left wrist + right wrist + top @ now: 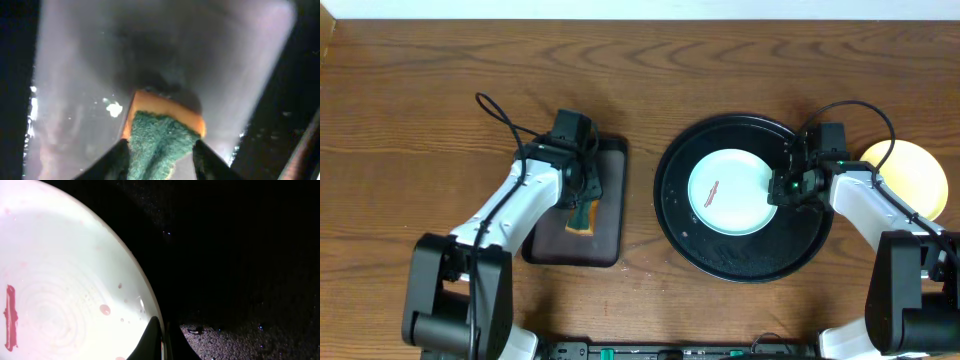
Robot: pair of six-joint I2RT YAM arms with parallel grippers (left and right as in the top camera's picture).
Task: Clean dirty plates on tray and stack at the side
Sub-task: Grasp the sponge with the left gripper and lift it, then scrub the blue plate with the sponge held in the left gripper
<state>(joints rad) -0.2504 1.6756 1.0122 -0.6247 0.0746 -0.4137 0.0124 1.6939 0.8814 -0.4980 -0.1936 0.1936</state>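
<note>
My left gripper [161, 161]: closing on a sponge [165, 117], with one finger on each side.
Sponge: orange with a fuzzy green side. It is over the brown tray [605, 240]. I cannot tell if it touches.
Brown tray: a dark flat box shape on the wooden table [420, 100], left of the round black tray [720, 265].
My right gripper [161, 340]: pinched shut on the right rim of the pale plate [735, 200].
Pale plate: lies in the middle of the round black tray. It has a red smear [10, 315] and small pink drops [104, 309].
Yellow plate [910, 170]: on the table, just right of the round black tray, partly hidden by my right arm [880, 205].
</note>
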